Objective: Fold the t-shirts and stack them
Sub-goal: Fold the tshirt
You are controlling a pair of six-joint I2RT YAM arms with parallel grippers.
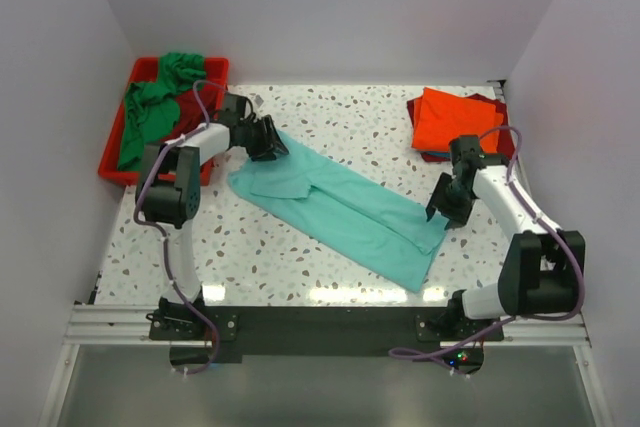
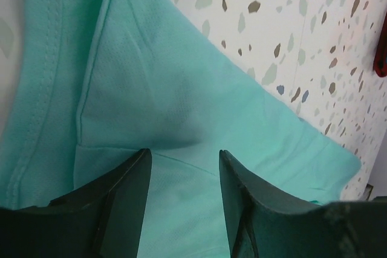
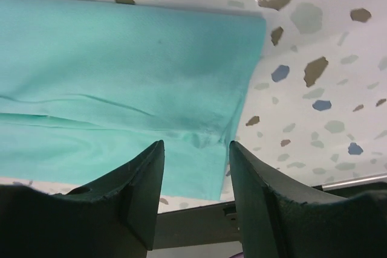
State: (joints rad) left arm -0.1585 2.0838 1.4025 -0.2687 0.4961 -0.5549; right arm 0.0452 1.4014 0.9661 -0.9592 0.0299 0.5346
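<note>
The light teal t-shirt (image 1: 340, 209) lies as a long folded band across the middle of the desk (image 1: 340, 112), from 10 o'clock to 4 o'clock. It looks soft, light and limp, so I would pinch both layers at the short ends. Each arm bends down over one end. The left fingers (image 2: 127, 200) and right fingers (image 3: 136, 194) stand partly open over the cloth and hold nothing.
</note>
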